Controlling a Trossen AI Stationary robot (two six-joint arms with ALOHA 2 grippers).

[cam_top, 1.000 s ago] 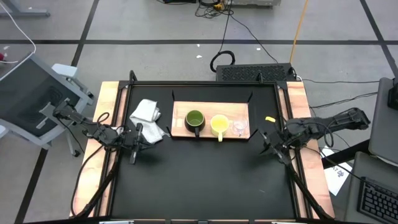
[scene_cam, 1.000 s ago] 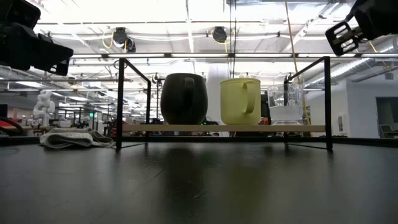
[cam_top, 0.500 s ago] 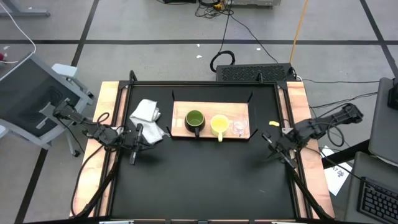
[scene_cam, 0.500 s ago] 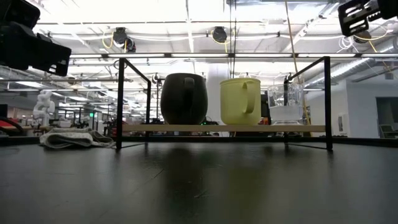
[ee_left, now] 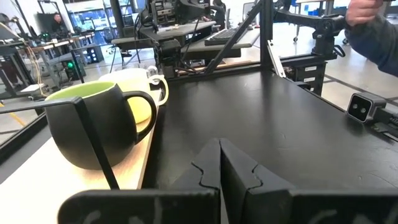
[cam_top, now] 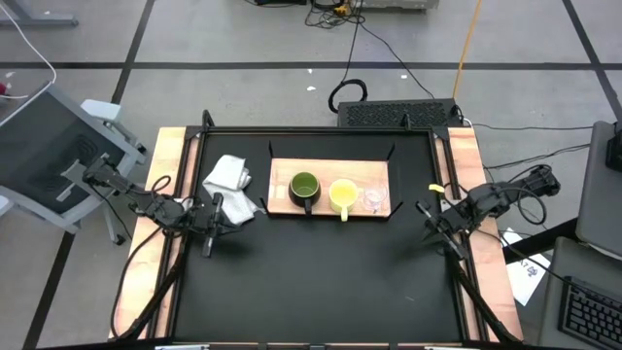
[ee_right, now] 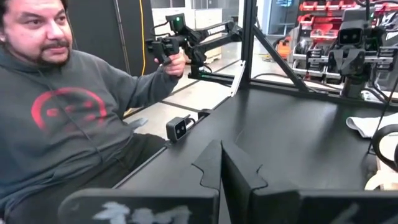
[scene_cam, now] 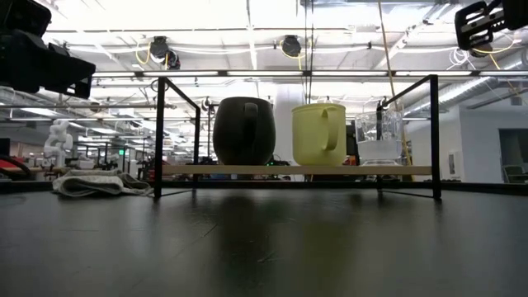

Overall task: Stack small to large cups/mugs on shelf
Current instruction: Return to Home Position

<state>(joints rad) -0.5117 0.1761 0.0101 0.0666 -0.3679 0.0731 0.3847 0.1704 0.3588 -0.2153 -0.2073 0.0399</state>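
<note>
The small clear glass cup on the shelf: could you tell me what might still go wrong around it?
The small clear glass cup stands near the right end of the light-wood shelf, nearest the shut right gripper; a low sweep by that arm might tip it. It sits close beside the yellow handled mug, so a knock to either could jostle both. The shut left gripper waits by the white cloth and might snag it.
</note>
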